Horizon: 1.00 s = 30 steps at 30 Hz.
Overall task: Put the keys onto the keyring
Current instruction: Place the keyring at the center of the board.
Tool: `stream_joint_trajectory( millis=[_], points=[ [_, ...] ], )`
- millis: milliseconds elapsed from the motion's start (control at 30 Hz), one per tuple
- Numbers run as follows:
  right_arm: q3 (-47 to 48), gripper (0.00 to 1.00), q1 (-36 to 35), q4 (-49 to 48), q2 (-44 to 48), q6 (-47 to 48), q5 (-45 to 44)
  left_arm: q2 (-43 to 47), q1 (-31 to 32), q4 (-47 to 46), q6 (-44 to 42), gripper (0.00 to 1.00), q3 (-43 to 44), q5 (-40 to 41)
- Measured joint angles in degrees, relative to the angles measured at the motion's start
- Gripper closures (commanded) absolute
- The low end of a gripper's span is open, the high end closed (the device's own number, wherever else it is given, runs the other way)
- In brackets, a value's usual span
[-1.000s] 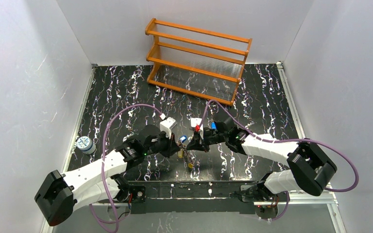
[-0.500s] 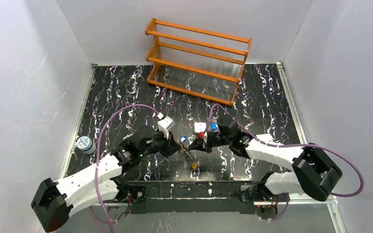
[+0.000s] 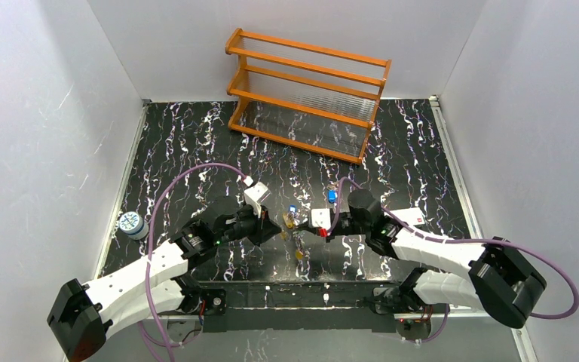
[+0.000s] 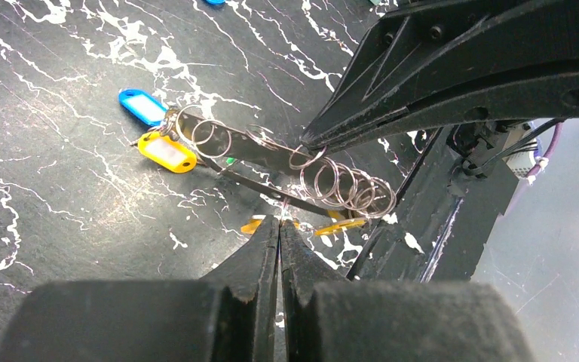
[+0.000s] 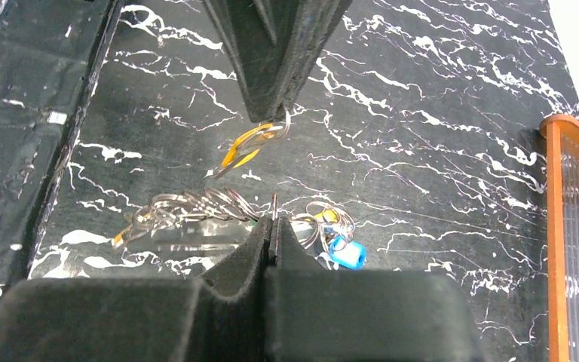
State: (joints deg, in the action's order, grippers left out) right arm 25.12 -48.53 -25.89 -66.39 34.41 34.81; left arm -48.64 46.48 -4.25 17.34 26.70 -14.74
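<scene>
left gripper [image 4: 280, 226] clenched on orange key [image 5: 243, 148] | right gripper [image 5: 272, 226] pinching keyring [image 4: 268, 153], strung with metal rings [image 4: 343, 187], between both arms | blue key [image 4: 142, 105], yellow key [image 4: 166, 151] at its other end

keys [image 4: 166, 151] — blue, yellow, orange heads | keyring [image 4: 260, 156] — pale strip between them

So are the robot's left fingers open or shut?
Shut. In the left wrist view the left fingers press together with no gap; the right wrist view shows their tips pinching the ring of an orange key.
</scene>
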Motion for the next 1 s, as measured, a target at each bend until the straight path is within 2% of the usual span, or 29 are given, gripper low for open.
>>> stream_joint_trajectory(
  millis=[300,733,867,1000],
  points=[
    [-2.23,0.99,-0.70,-2.34,1.53,4.81,-0.66,-0.24,0.00,0.00,-0.44,1.00,0.00,-0.35],
    [-2.51,0.99,-1.01,-2.78,1.95,6.03,-1.01,-1.33,0.00,0.00,-0.72,1.00,0.00,-0.70],
    [-2.29,0.99,-1.05,-2.27,0.44,3.72,-0.22,-1.62,-0.02,0.00,-0.70,1.00,0.00,-0.59],
    [-1.81,0.99,-1.16,-2.84,-3.13,-4.52,0.81,-1.62,0.00,0.20,-0.74,1.00,0.00,0.46]
  ],
)
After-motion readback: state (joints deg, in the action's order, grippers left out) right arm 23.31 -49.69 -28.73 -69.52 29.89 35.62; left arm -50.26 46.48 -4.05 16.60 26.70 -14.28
